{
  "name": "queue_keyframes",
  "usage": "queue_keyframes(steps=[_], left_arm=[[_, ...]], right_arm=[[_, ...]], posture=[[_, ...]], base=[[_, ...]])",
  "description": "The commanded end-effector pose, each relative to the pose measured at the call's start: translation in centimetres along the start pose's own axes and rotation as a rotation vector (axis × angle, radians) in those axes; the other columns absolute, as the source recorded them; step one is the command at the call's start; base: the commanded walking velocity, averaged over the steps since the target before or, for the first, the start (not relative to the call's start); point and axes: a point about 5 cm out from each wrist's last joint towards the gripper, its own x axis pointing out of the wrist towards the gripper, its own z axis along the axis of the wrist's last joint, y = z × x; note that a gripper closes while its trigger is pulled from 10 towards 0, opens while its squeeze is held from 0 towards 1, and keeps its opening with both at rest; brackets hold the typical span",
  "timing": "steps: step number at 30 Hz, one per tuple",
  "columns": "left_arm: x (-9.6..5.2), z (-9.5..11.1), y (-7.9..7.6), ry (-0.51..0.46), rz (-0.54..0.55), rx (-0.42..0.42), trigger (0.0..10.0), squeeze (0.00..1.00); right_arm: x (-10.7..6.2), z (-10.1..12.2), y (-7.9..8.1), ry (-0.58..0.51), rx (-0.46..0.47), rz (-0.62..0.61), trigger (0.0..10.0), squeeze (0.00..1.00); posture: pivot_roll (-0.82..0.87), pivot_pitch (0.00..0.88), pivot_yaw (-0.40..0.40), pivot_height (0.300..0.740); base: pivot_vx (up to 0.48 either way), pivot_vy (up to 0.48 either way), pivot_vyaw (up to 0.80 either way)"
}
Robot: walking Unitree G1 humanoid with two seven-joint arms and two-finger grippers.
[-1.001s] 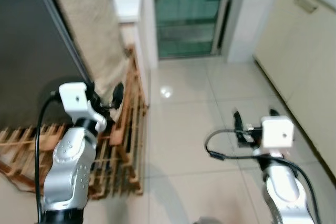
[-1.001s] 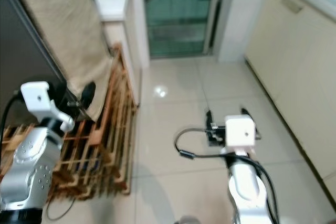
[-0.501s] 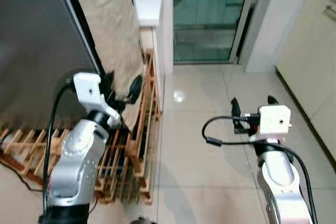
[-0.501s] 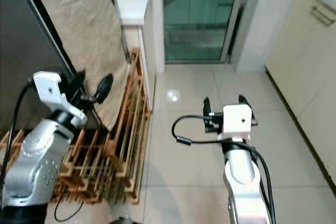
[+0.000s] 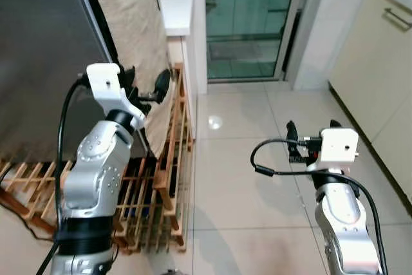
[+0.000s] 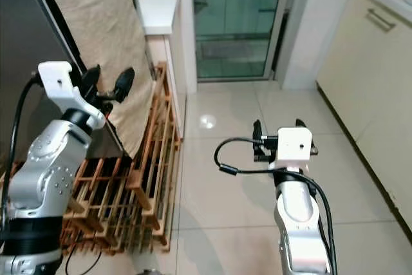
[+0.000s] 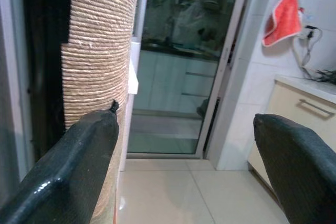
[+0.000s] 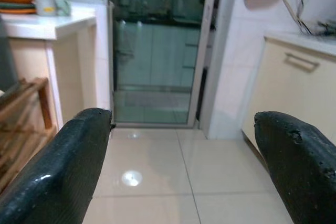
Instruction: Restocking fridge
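Approach stage: left gripper (image 5: pixel 145 85) and right gripper (image 5: pixel 311 132), fingers spread and empty; next, reach the fridge (image 5: pixel 38 43) door edge

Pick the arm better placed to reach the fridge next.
Left. The left gripper is raised, fingers open, right beside the dark fridge and the woven mat leaning by it. The right gripper hangs over bare floor tiles, away from the fridge.

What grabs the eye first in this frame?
Both silver arms have open fingers: the left gripper by the dark fridge and burlap-covered panel, the right gripper over bare tile floor. A wooden rack stands below the left arm.
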Motion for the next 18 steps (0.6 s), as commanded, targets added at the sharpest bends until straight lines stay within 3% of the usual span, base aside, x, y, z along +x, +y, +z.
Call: queue_keyframes(steps=[1, 13, 16, 18], left_arm=[[-0.1, 0.0, 1.0, 0.015, 0.062, 0.000, 10.0, 0.00], [-2.5, -0.3, 1.1, 0.046, -0.014, 0.034, 10.0, 0.00], [-2.6, -0.4, 1.3, 0.054, -0.009, 0.038, 10.0, 0.00], [-2.7, -0.5, 2.1, 0.063, 0.060, 0.026, 10.0, 0.00]], right_arm=[[0.1, 0.0, 0.1, 0.005, 0.015, -0.005, 10.0, 0.00], [-0.3, -1.1, 0.1, 0.043, 0.009, 0.009, 10.0, 0.00], [-0.3, -1.2, 0.1, 0.045, 0.009, 0.010, 10.0, 0.00], [-0.2, -1.3, 0.1, 0.048, 0.007, 0.013, 10.0, 0.00]], posture=[[-0.12, 0.000, 0.093, 0.740], [-0.10, 0.000, 0.084, 0.740], [-0.10, 0.000, 0.084, 0.740], [-0.09, 0.000, 0.084, 0.740]], base=[[0.000, 0.000, 0.00], [0.000, 0.000, 0.00], [0.000, 0.000, 0.00], [0.000, 0.000, 0.00]])
